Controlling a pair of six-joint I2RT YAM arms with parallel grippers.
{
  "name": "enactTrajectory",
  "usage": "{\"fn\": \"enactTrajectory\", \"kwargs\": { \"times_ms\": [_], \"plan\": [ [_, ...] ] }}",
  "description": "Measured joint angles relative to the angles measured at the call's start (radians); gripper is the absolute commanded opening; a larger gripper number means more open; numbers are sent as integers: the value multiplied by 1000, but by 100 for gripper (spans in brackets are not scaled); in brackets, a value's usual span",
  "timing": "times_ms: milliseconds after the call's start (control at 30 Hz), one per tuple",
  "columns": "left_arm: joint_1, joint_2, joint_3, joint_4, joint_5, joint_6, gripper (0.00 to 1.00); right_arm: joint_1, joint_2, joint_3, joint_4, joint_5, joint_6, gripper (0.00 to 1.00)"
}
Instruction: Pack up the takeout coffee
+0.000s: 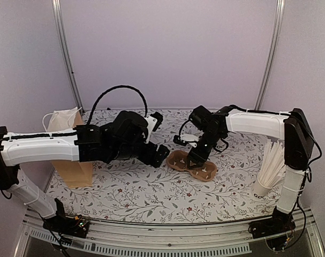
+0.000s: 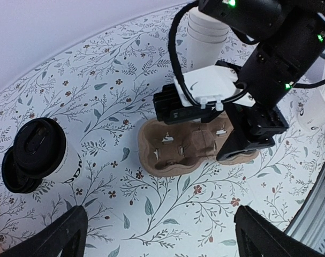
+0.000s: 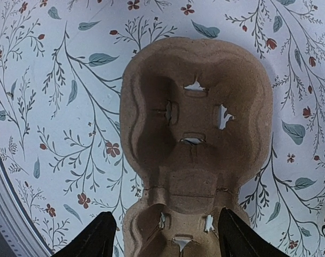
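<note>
White floral bench (image 1: pixel 130 198): pale cloth printed with green leaves and small red flowers; everything else stands on it.
Left arm (image 1: pixel 98 142): white and black, reaching from the left side across the middle of the bench. Its tip stops just beside one end of the tray.
Right arm (image 1: pixel 253 122): rises at the right edge, bends over and comes down onto the tray from the far side.
Brown paper bag (image 1: pixel 71 167): upright at the left side of the bench, partly behind the left arm, with something white at its mouth.
Stack of white cups (image 1: pixel 272 160): no lids, behind the right forearm and well apart from the tray.
Pulp tray (image 1: pixel 193 165): brown moulded carrier with two wells, flat near the middle of the bench. The bottoms of both wells are bare.
Coffee (image 2: pixel 42 152): white paper cup with a black lid and dark lettering low on its side. It stands on the bench well apart from the tray, in neither the tray nor the bag. The top view hides it under the left arm.
Second black lid (image 2: pixel 12 174): just beside that cup and partly behind it.
Left jaws: spread wide over bare cloth, gripping nothing.
Right jaws: apart, one on either side of the tray's narrow middle. A sliver of cloth shows between one of them and the tray wall.
</note>
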State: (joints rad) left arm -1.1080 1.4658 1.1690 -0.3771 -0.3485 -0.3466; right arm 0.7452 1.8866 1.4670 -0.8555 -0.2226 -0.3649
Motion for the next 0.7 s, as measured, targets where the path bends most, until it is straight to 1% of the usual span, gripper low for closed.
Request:
{"fn": "enactTrajectory", "kwargs": {
  "times_ms": [433, 700],
  "plan": [
    [0, 19, -6, -2, -2, -26, 98, 0, 86, 53, -12, 73, 29, 65],
    [0, 21, -10, -1, -2, -29, 97, 0, 113, 55, -14, 80, 32, 62]
  ]
}}
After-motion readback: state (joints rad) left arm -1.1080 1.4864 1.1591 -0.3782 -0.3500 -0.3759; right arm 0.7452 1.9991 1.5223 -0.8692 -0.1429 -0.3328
